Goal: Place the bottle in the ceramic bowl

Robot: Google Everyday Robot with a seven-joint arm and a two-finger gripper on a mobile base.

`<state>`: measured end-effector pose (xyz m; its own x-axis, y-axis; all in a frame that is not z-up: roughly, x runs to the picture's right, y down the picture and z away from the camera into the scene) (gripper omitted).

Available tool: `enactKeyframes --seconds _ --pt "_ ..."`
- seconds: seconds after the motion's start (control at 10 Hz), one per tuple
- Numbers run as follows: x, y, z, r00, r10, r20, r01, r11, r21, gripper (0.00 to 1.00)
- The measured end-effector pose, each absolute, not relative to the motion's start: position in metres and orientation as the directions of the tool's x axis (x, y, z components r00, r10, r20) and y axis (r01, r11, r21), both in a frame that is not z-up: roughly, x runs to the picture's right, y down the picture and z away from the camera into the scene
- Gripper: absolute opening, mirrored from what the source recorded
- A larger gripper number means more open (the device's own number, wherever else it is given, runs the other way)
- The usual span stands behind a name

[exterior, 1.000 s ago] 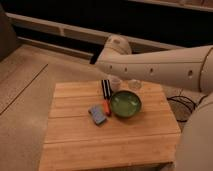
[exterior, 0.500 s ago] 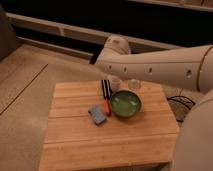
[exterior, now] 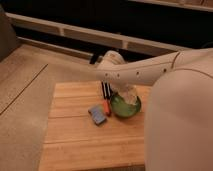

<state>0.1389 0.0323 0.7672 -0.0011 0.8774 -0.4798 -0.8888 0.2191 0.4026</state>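
The green ceramic bowl [exterior: 125, 106] sits on the wooden table [exterior: 70, 140], right of the middle. A whitish bottle [exterior: 131, 94] shows at the bowl's far rim, just under my white arm, partly hidden by it. My gripper [exterior: 124, 90] hangs below the wrist [exterior: 112, 65] over the far side of the bowl, at the bottle. A dark slim upright object [exterior: 105, 90] stands just left of the bowl.
A blue sponge [exterior: 97, 114] and a small orange item [exterior: 107, 106] lie left of the bowl. My white arm and body [exterior: 175, 110] fill the right side. A floor [exterior: 25, 90] and a dark wall ledge [exterior: 75, 35] lie beyond the table.
The arm has come lower over the bowl's far side and covers more of the right. The whitish bottle now sits lower at the bowl's rim. Sponge and bowl have not moved.
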Motion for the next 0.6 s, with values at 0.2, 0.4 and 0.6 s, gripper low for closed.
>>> enactKeyframes --seconds 0.2,0.4,0.6 --pt "0.146 0.038 0.776 -0.012 0.864 -0.502 -0.881 0.229 0.414 0.0" --pt "0.16 0.041 0.783 -0.017 0.858 -0.513 -0.867 0.243 0.436 0.02" --pt "0.174 0.046 0.794 -0.03 0.858 -0.512 -0.864 0.235 0.445 0.19"
